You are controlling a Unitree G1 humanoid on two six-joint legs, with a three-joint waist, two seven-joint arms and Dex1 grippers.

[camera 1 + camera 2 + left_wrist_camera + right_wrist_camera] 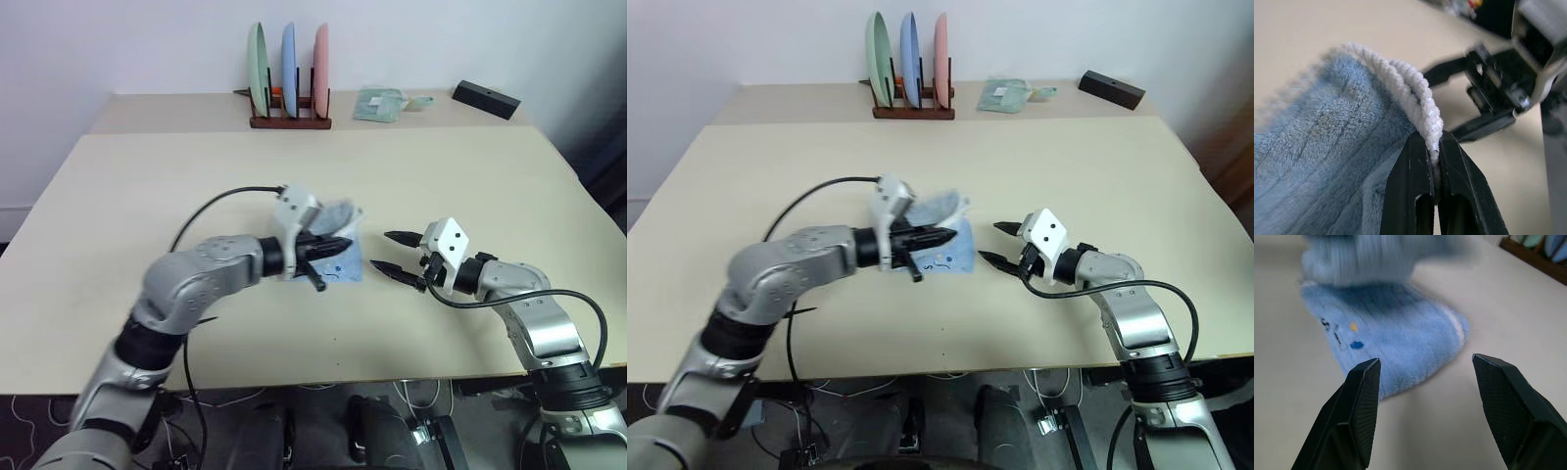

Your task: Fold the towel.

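The towel, light blue terry with a white border, lies bunched near the middle of the table, one part lifted off the surface. My left gripper points right over it and is shut on the towel's white edge, which is pinched between the two black fingers. My right gripper hovers just right of the towel with its jaws open and empty, pointing left at it. From the right wrist, the towel lies ahead of the spread fingers, a small dark mark with coloured dots near one corner.
A wooden rack holding three upright plates stands at the back of the beige table. A small pale green folded cloth and a black box lie at the back right.
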